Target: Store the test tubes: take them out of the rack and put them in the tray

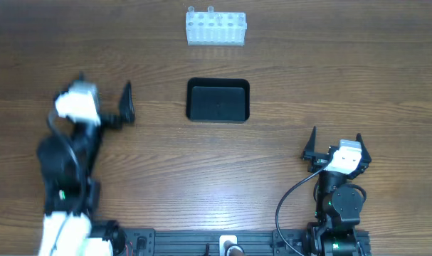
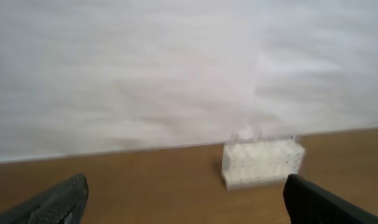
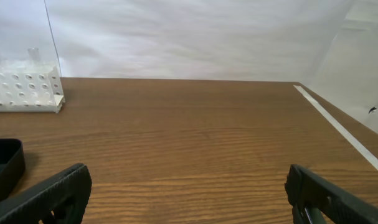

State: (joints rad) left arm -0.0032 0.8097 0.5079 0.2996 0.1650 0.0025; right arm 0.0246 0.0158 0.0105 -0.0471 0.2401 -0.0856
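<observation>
Test tubes (image 1: 201, 11), two visible, stand in the rack (image 1: 216, 30) at the bench's (image 1: 344, 64) far edge. The tray (image 1: 218, 103), mid-bench, holds none. Both the left arm's fingers (image 2: 61, 199) and the right arm's fingers (image 3: 58, 193) stand apart, empty. Judgement: nothing stored yet.

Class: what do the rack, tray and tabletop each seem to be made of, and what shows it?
Rack: probably frosted plastic; pale, translucent, with rows of holes.
Tray: likely moulded black plastic; rounded corners, slight sheen.
Tabletop: wood or wood-look laminate; brown grain lines run across it.
</observation>
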